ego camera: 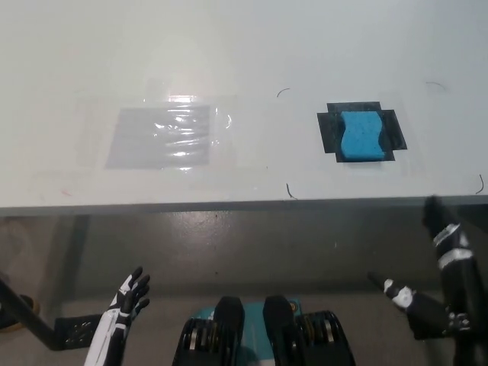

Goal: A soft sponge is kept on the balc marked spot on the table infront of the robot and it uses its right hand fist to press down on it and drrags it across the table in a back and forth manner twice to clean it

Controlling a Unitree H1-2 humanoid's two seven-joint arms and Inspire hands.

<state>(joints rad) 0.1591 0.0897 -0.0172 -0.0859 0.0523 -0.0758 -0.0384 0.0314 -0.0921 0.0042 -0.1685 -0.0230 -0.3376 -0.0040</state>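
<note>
one blue sponge on one black patch.

You're looking at a white table carrying a blue sponge on its black marked spot, sitting ahead of the right hand.

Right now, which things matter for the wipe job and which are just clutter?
Job: sponge on the black mark; table; right hand, below the table edge.

Clutter: clear taped sheet on the table's left; left hand, resting low, fingers apart.
</note>
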